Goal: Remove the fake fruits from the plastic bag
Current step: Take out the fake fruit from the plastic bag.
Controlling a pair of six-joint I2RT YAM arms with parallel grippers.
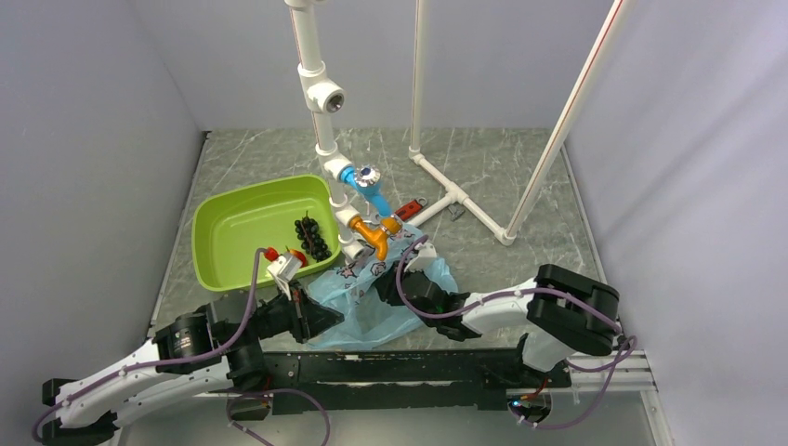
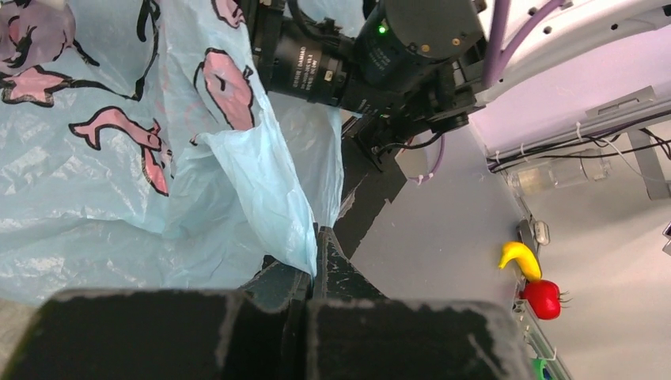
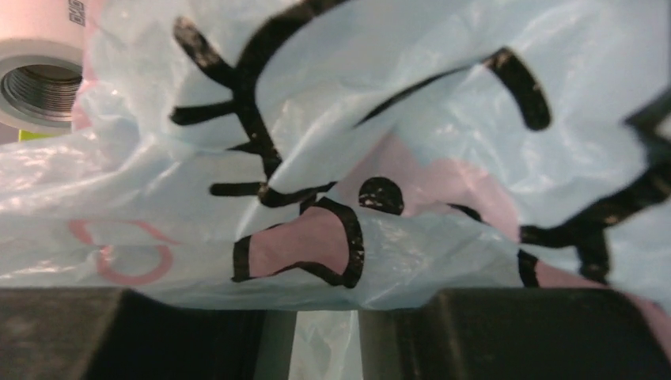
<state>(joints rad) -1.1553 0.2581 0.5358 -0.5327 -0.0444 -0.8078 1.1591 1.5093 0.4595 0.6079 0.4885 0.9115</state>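
The light-blue plastic bag (image 1: 367, 297) with pink-and-black motifs lies crumpled on the table between both grippers. My left gripper (image 1: 327, 319) is shut on a fold of the bag's edge (image 2: 269, 198), which shows pinched between the closed fingers (image 2: 336, 265). My right gripper (image 1: 388, 283) is at the bag's right side. In the right wrist view the bag (image 3: 380, 237) drapes over the jaws and hides the fingertips, with plastic in the narrow gap. The dark grapes (image 1: 311, 237) lie in the lime-green tub (image 1: 232, 223). The green oval fruit is only partly visible.
A white PVC pipe frame with blue (image 1: 372, 193) and orange (image 1: 374, 237) fittings stands just behind the bag. A red tool (image 1: 410, 206) lies by it. Small red things (image 1: 271, 253) sit at the tub's near rim. A yellow banana (image 2: 518, 259) and red fruit (image 2: 542, 299) show far right.
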